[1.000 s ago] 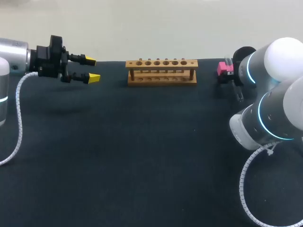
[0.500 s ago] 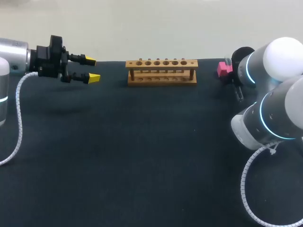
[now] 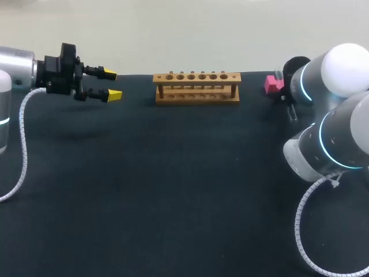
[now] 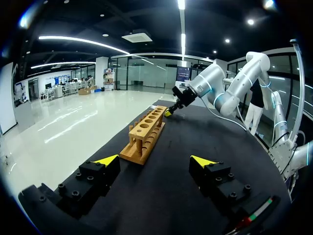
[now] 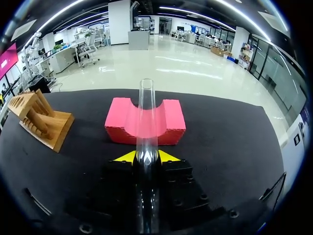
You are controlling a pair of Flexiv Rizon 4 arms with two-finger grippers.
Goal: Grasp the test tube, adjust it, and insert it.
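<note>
A clear glass test tube stands between the yellow tips of my right gripper, which is shut on it just in front of the pink foam cradle. From the head view, that gripper is hidden behind my right arm at the table's far right, beside the pink cradle; a sliver of the tube shows below it. The wooden tube rack stands at the far middle, its holes empty. My left gripper hovers open at the far left, pointing toward the rack.
The table is covered by a black cloth. White coiled cables hang by both arms, one at the left and one at the right.
My right gripper's fingers have closed in on the test tube, and the right arm has shifted slightly. The left arm has not moved.
</note>
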